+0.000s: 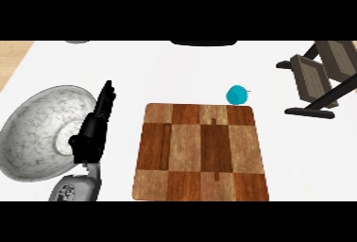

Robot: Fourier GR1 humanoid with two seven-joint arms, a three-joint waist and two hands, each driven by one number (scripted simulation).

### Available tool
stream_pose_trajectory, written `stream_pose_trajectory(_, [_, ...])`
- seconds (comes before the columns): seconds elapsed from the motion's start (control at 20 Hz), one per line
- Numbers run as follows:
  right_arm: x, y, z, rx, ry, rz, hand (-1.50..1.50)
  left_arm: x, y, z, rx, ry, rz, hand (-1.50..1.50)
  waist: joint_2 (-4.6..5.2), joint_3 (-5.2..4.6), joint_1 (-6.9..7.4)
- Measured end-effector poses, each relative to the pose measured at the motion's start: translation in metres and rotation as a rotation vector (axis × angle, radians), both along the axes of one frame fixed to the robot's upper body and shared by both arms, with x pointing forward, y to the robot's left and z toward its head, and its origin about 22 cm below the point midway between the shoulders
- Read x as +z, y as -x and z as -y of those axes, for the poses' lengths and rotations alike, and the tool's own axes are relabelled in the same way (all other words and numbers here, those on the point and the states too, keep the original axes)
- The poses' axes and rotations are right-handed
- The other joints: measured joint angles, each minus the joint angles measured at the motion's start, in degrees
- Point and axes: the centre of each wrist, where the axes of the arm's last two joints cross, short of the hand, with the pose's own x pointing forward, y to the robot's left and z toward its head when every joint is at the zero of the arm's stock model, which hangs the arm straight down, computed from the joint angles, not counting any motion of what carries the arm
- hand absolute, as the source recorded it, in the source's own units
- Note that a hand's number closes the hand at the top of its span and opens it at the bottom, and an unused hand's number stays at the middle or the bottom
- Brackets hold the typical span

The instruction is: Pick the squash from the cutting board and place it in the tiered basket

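Observation:
A small teal, egg-shaped squash point(238, 95) sits at the far right corner of the checkered wooden cutting board point(200, 153), right at or just beyond its back edge. The tiered basket point(320, 72), brown trays on a black frame, stands at the far right of the white counter. My left hand point(93, 130) is upright to the left of the board, fingers straight and pointing away, holding nothing, and it overlaps the marbled bowl's right rim. The squash lies well to its right. My right hand does not show.
A large grey-white marbled bowl point(35, 132) fills the left side of the counter. A dark object point(203, 43) and a grey one point(78, 42) peek in at the far edge. The counter's wooden-coloured edge point(14, 54) shows at the far left.

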Motion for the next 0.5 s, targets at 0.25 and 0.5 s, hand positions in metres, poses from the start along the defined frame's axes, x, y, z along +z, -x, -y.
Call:
stream_pose_trajectory(0.25, [-0.012,-0.002,0.013,-0.008,-0.146,0.119,-1.50,0.003,0.000,0.003,0.006,0.001,-0.005,0.00,-0.07,0.03,-0.20])
stream_pose_trajectory(0.5, [0.007,0.021,0.037,-0.115,-0.246,0.285,-1.50,0.004,0.001,-0.002,0.010,0.002,-0.010,0.00,-0.22,0.00,-0.50])
